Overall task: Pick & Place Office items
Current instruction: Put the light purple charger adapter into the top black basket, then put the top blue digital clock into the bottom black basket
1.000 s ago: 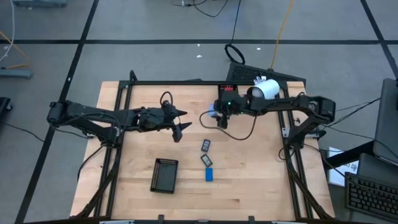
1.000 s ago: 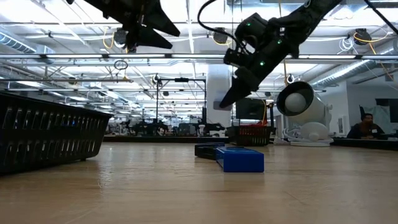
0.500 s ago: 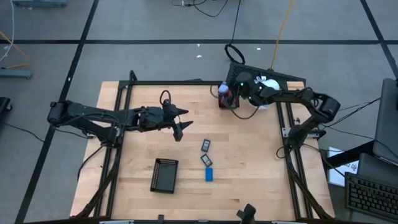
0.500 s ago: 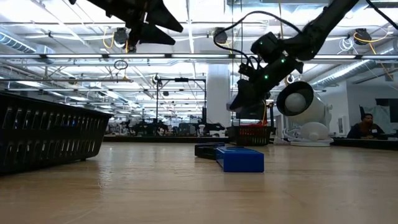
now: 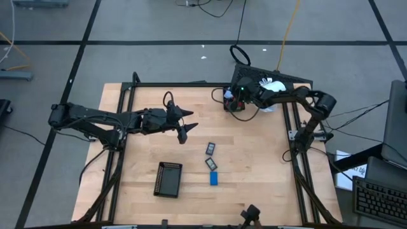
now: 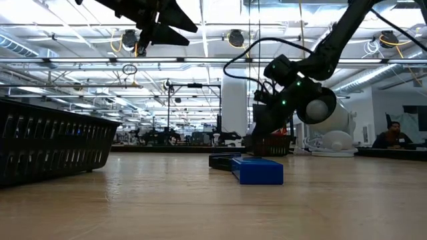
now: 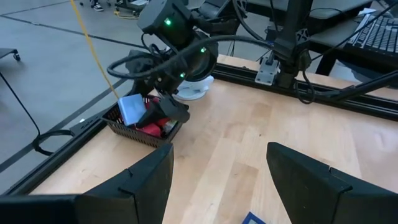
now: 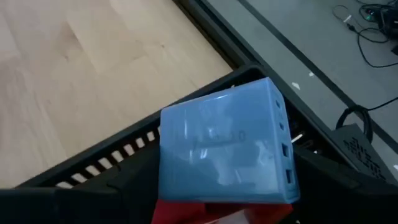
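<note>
Light-blue block: clamped in right gripper, directly above small tray holding red pieces. Left gripper: spread open, empty, mid-table.

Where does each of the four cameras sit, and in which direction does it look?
High view: above the table, straight down; both arms show.
Low view: at table height, level across; the blue flat piece near, arms above.
Left wrist view: on the left arm, towards the small tray; its own open jaws at the bottom.
Right wrist view: on the right arm, down on the light-blue block in its jaws.
Shared: both wrist views show this block.
</note>
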`<state>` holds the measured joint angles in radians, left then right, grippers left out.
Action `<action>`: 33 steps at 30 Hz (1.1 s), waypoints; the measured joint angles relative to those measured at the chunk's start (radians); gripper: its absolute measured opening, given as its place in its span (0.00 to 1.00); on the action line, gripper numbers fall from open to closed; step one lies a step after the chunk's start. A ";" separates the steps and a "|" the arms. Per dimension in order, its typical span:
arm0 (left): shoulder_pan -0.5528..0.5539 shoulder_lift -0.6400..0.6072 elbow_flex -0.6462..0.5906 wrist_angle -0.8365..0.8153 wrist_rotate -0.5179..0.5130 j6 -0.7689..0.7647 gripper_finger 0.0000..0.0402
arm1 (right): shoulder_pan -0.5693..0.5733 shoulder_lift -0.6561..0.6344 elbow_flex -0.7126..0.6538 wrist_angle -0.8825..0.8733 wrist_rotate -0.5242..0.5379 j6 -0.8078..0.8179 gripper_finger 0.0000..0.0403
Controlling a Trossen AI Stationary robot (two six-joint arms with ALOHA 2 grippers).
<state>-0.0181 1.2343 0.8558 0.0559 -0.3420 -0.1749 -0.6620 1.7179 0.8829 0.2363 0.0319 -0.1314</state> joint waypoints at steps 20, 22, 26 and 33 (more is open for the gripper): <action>0.000 0.000 0.000 -0.002 0.001 0.012 0.65 | 0.008 -0.014 0.001 -0.023 -0.002 0.015 0.80; 0.000 0.000 0.000 -0.002 0.001 0.012 0.65 | 0.010 -0.029 0.000 -0.040 -0.002 0.015 0.82; 0.000 0.000 0.000 -0.003 0.001 0.012 0.65 | 0.020 -0.059 0.002 -0.038 -0.002 0.015 0.85; 0.000 0.000 0.000 -0.004 0.004 0.010 0.65 | 0.061 -0.159 0.001 -0.071 -0.008 0.022 0.85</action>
<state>-0.0181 1.2343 0.8558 0.0516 -0.3378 -0.1646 -0.6008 1.5591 0.8837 0.1652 0.0234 -0.1095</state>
